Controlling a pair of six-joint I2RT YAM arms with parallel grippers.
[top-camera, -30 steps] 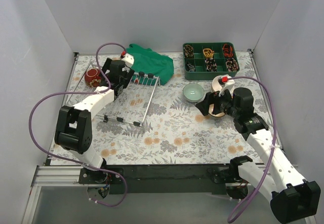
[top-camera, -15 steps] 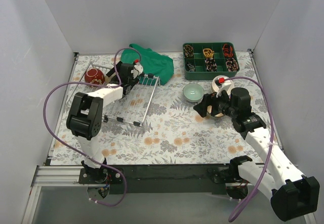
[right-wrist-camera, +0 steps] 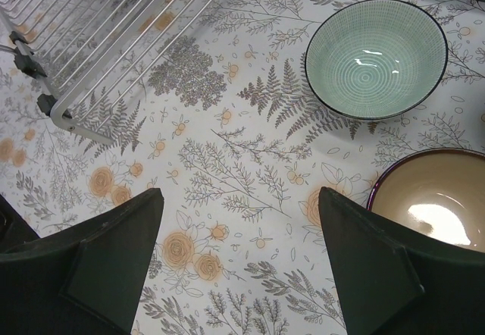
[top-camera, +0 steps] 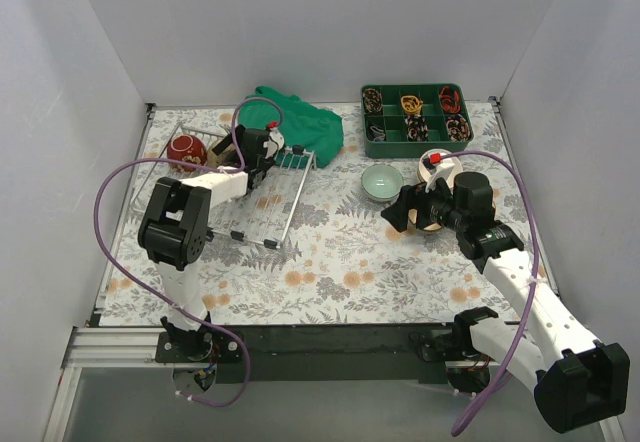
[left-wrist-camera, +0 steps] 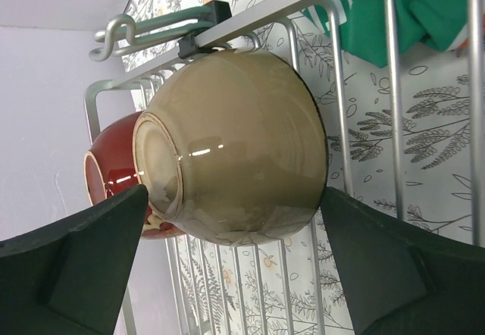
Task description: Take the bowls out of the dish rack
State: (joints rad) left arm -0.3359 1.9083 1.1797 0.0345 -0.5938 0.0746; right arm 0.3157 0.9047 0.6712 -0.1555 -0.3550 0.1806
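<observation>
In the left wrist view a tan bowl (left-wrist-camera: pixel 235 142) lies on its side in the silver wire dish rack (left-wrist-camera: pixel 364 17). A red bowl (left-wrist-camera: pixel 114 180) sits right behind it. My left gripper (left-wrist-camera: pixel 235 198) is open, one finger on each side of the tan bowl's lower part. From above, the left gripper (top-camera: pixel 232 157) is over the rack (top-camera: pixel 255 202), next to the red bowl (top-camera: pixel 186 149). My right gripper (right-wrist-camera: pixel 242 267) is open and empty over the floral cloth. A pale green bowl (right-wrist-camera: pixel 375 58) and a beige bowl (right-wrist-camera: pixel 432 202) stand on the table nearby.
A crumpled green cloth (top-camera: pixel 300 122) lies behind the rack. A green compartment tray (top-camera: pixel 415 120) of small items stands at the back right. The rack's near corner (right-wrist-camera: pixel 57 108) is left of my right gripper. White walls enclose the table on three sides.
My left arm has swung its elbow and wrist to the right over the rack, coming down around the tan bowl. The right gripper has hardly moved. Both stayed open.
</observation>
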